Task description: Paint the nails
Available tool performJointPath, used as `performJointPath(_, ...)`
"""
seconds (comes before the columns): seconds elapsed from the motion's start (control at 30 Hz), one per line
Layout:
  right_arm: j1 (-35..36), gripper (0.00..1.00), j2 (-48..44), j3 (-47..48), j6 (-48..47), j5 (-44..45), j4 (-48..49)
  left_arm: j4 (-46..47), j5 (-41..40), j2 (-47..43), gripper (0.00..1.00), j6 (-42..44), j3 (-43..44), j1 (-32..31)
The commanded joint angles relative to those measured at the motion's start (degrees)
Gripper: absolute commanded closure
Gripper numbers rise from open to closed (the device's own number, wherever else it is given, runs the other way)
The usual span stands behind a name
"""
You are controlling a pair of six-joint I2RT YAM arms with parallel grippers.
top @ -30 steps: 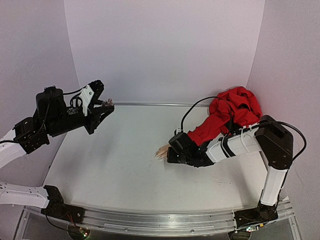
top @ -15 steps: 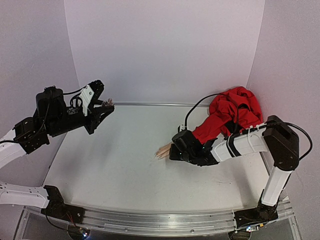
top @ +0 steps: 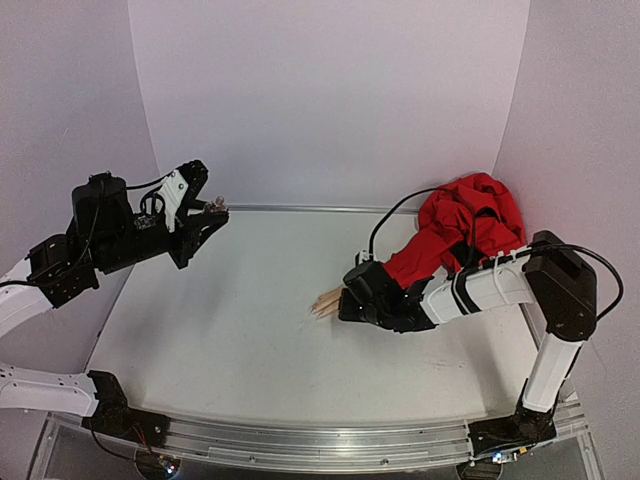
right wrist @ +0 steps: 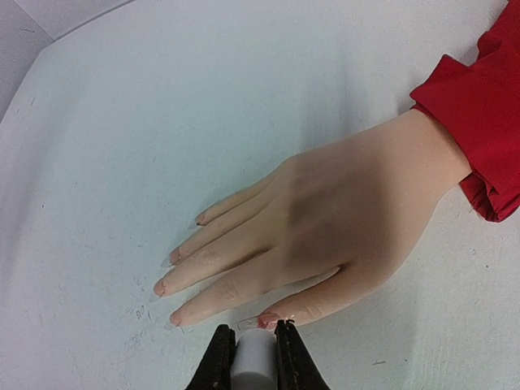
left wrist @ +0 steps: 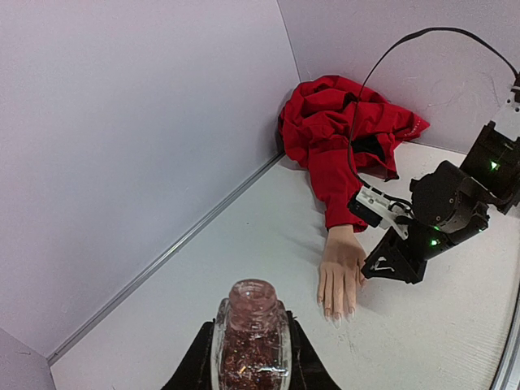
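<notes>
Right wrist view: the right fingers are pinched narrow on a white cap, which I take to be the brush handle. Its far end sits at the tip of the thumb of the mannequin hand. The hand lies palm down on the table, with a red sleeve at the wrist. The thumb nail shows a reddish tint. The other nails look pale, and I cannot tell whether any is coated. The bristles are too small to make out.

Step in hand, as I judge it: brushing the thumb nail. The next move calls for a short, light stroke along that nail, then a shift sideways to the neighbouring finger without dragging polish over the skin. A re-dip may be needed first.

Left wrist view: this shows what the right wrist view cannot. The left fingers are clamped on an open glass bottle of reddish glittery polish. It is held upright and well apart from the mannequin hand.

Top external view: only here is the whole layout clear. The left arm holds the bottle raised at the far left. The right fingers are low over the hand at centre-right and hide the thumb from this view.
</notes>
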Motion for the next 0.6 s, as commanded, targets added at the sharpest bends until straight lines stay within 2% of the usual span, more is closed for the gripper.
performJointPath(0.0, -0.24, 1.00, 1.01, 2.12, -0.63, 1.48, -0.43, 1.49, -0.67, -0.41, 1.00, 0.31, 0.77, 0.24)
performJointPath(0.57, -0.35, 1.00, 2.69, 2.89, -0.57, 0.66, -1.22, 1.49, -0.77, -0.34, 1.00, 0.33, 0.76, 0.24)
